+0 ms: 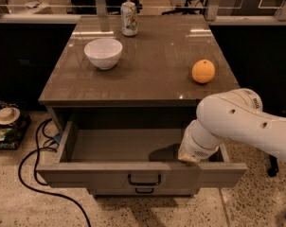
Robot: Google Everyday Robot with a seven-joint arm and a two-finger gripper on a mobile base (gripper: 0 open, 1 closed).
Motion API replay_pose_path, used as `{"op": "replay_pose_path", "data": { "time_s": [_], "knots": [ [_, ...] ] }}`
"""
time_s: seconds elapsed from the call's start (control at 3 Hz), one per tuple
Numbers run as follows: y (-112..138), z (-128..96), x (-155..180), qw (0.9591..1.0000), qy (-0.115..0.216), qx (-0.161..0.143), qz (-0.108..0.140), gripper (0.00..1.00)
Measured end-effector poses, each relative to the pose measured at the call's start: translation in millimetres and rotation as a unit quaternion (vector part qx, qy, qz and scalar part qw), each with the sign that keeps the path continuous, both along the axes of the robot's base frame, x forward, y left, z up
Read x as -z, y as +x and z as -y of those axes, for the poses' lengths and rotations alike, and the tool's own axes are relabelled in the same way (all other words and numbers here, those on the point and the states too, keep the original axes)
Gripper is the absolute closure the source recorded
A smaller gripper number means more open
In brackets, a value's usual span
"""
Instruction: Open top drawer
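top drawer stands open below the surface's front edge, tray bare | claw sits inside at its front right corner; we cannot tell its state | bowl back left; can back edge; orange right edge

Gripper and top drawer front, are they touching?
Cannot tell. The camera view shows the gripper down inside the open top drawer by its front panel, but the wrist covers the contact spot.
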State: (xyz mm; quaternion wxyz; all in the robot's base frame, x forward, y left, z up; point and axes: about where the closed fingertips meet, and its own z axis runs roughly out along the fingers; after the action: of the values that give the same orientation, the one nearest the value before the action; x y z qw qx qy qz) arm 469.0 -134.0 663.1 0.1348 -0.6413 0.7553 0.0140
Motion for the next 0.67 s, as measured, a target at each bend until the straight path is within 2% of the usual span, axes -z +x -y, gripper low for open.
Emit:
{"op": "replay_pose_path", "data": {
  "time_s": [0.33, 0.67],
  "knots": [
    [-13, -9, 2, 1.0000, -0.003, -0.005, -0.007, 1.00],
    [-38, -16, -11, 0.9996, -0.022, -0.006, -0.018, 1.00]
  ]
}}
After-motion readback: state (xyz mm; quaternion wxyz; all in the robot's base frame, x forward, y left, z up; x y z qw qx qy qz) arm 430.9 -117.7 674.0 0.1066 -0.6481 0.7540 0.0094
